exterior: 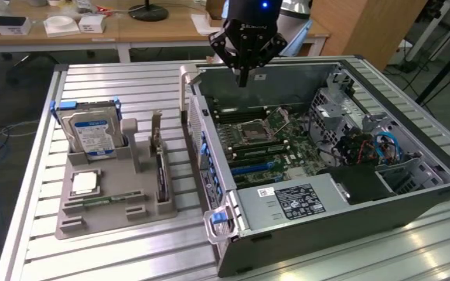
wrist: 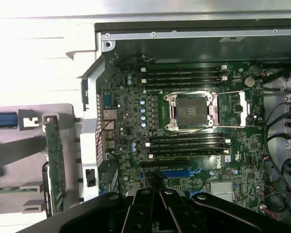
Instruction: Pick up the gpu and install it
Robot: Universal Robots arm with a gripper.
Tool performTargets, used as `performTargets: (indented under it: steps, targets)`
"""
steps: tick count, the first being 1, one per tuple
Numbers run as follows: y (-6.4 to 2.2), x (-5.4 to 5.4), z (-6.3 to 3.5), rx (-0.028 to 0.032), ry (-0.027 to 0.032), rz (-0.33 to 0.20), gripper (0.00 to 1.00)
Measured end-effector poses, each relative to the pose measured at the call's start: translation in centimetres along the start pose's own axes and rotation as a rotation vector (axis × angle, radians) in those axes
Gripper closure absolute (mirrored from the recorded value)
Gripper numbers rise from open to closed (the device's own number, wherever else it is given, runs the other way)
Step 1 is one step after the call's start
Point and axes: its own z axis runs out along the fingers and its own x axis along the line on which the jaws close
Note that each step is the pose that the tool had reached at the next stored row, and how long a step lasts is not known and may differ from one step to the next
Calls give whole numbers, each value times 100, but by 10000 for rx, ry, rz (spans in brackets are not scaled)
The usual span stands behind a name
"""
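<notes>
- The gpu [exterior: 161, 170] stands on edge in a slot of the grey holder [exterior: 100, 219] on the table [exterior: 108, 88], untouched. It is a thin card with a dark face, a green board and a pale metal bracket.
- The gripper [exterior: 244, 79] hovers over the open computer case [exterior: 436, 175], well apart from the card, with its jaws together and empty.
- I judge the pick not yet begun. A grasp calls for parted jaws set squarely over the card's narrow top edge.

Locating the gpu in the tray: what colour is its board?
Green; the gpu shows best in the wrist view.
</notes>
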Motion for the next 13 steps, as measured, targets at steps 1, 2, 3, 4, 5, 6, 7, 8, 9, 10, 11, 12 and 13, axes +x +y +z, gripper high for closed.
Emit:
performTargets:
  steps: [1,2,3,4,5,6,7,8,9,10,11,12,13]
  targets:
    - [-1,8,0,0,0,1,89]
    - [-1,17,0,0,0,0,89]
    - [-2,27,0,0,0,0,89]
    - [-3,40,0,0,0,0,89]
    - [-4,52,0,0,0,1,89]
    - [-5,64,0,0,0,0,89]
    - [-6,76,0,0,0,0,89]
    - [-7,88,0,0,-1,0,89]
    - [-7,98,0,0,0,0,89]
    - [-8,107,0,0,0,0,89]
    - [-9,115,1,0,-1,0,89]
    - [-9,123,1,0,-1,0,89]
    - [-10,132,1,-1,0,0,89]
